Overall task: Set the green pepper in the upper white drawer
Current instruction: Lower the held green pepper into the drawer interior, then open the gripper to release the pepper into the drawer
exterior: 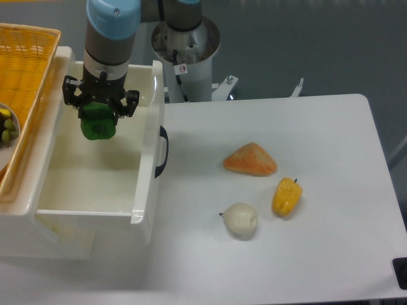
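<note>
White table (305,254) | gripper (98,117) clasps green pepper (98,125) above the upper white drawer (149,190) | placing step; next: lower, release.

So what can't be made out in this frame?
- Finger contact on the green pepper: hidden by the hand above it.
- Whether the pepper touches the white drawer floor: unclear from this angle.
- Yellow basket: cut off by the left edge.
- Dish of small green items: mostly cropped.

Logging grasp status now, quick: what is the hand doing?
Hand: closed on the green pepper, held over the upper white drawer.
</note>
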You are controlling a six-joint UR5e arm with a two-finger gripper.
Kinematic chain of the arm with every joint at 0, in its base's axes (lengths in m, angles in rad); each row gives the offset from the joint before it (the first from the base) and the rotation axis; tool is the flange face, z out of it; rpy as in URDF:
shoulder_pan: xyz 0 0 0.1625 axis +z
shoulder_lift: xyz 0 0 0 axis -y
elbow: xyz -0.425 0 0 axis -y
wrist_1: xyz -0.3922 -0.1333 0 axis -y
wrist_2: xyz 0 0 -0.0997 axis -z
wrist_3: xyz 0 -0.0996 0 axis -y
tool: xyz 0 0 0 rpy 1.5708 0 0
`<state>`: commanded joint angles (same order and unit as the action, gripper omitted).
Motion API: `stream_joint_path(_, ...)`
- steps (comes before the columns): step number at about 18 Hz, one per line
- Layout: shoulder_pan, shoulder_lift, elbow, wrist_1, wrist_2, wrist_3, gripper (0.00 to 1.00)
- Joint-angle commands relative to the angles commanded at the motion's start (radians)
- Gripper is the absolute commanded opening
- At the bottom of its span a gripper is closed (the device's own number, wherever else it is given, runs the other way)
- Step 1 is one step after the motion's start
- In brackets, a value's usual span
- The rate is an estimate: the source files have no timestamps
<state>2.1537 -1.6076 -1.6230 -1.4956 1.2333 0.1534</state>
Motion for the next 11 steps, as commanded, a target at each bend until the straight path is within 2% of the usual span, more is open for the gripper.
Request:
stream_joint_path(4, 0.000, 0.003, 0.000, -0.002, 0.000, 0.003, 0.60)
stream_joint_path(6, 0.000, 0.005, 0.000, 0.000, 0.002, 0.005, 0.74)
stream_joint_path(9, 0.002, 0.011, 0.000, 0.002, 0.002, 0.005, 0.80)
stream_joint_path(11, 0.002, 0.012, 0.000, 0.002, 0.002, 0.011, 0.91)
